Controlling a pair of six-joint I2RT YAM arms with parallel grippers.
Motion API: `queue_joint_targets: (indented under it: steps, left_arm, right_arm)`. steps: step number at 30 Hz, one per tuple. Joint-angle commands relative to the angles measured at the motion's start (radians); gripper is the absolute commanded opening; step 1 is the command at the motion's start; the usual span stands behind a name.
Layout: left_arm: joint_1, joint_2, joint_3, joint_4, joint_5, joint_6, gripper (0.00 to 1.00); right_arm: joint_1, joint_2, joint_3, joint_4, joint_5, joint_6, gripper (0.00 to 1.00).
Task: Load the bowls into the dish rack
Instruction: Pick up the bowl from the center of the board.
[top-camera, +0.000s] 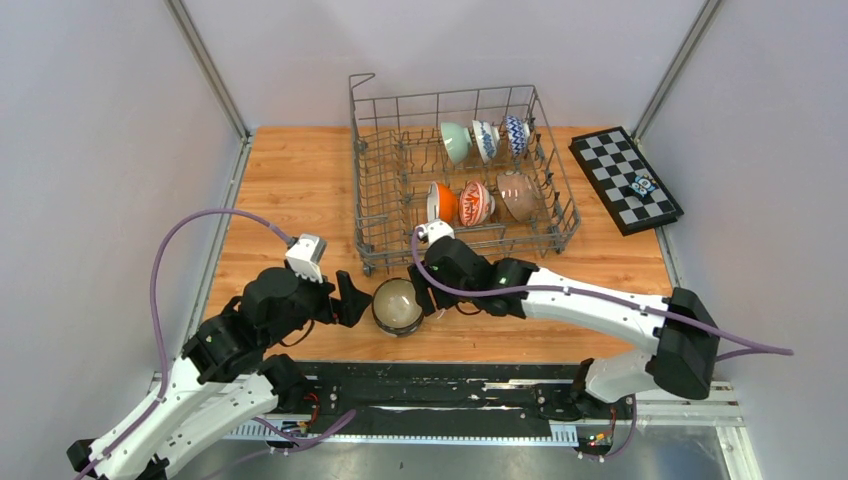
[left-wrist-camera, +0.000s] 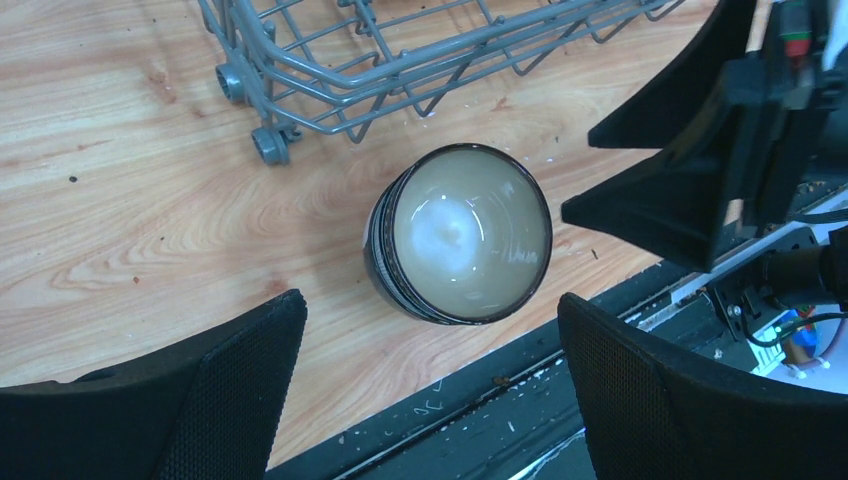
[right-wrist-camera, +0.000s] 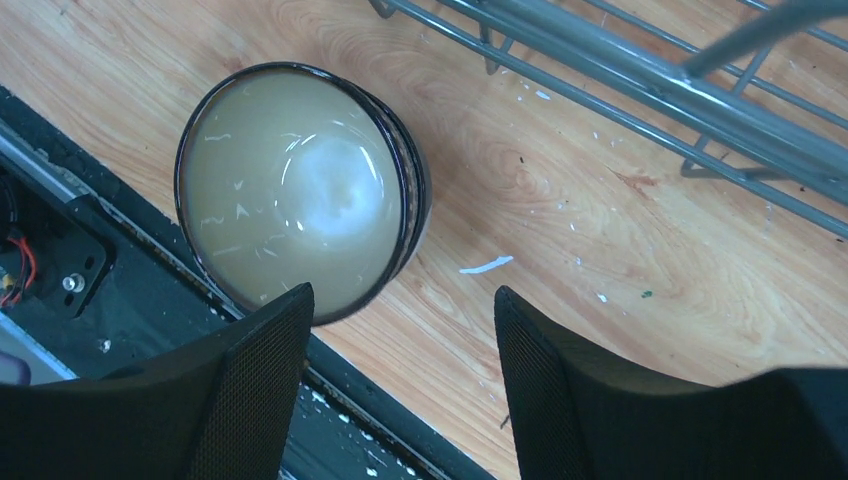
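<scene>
A dark-rimmed beige bowl (top-camera: 397, 305) stands on the wooden table just in front of the dish rack (top-camera: 372, 180), near the table's front edge. My left gripper (top-camera: 352, 300) is open close to its left side. In the left wrist view the bowl (left-wrist-camera: 462, 235) lies ahead of the left gripper (left-wrist-camera: 430, 400), outside the jaws. My right gripper (top-camera: 426, 292) is open at the bowl's right. In the right wrist view its left fingertip (right-wrist-camera: 270, 340) overlaps the rim of the bowl (right-wrist-camera: 295, 190); wood, part of the black rail and the bowl's rim show between the jaws of the right gripper (right-wrist-camera: 400, 335). Several bowls (top-camera: 475, 203) stand on edge in the rack.
A black-and-white chequered board (top-camera: 610, 165) with a small object (top-camera: 641, 185) on it lies at the back right. The rack's near corner and wire wall (left-wrist-camera: 300, 80) stand just beyond the bowl. A black rail (top-camera: 450, 375) runs along the front edge.
</scene>
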Motion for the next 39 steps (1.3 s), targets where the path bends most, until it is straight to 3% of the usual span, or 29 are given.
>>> queue_joint_targets:
  steps: [1,16,29,32,35,39]
  left_arm:
    - [0.008,-0.014,-0.011,0.016,0.009,-0.003,0.97]
    - [0.007,-0.018,-0.014,0.022,0.020,0.002,0.97]
    - [0.006,-0.014,-0.017,0.026,0.020,0.000,0.97]
    - [0.006,-0.013,-0.017,0.026,0.022,-0.001,0.97]
    - [0.006,-0.013,-0.017,0.025,0.020,-0.002,0.97]
    - [0.006,-0.012,-0.016,0.023,0.019,-0.002,0.97]
  right_arm:
    - [0.033,0.067,0.058,-0.005,0.068,0.039,0.68]
    - [0.043,0.217,0.112,-0.002,0.098,0.060,0.57]
    - [0.066,0.280,0.129,0.000,0.130,0.054,0.39]
    - [0.071,0.283,0.131,-0.002,0.141,0.053,0.26]
    - [0.076,0.278,0.128,-0.007,0.157,0.053,0.05]
    - [0.086,0.248,0.119,-0.006,0.181,0.056,0.03]
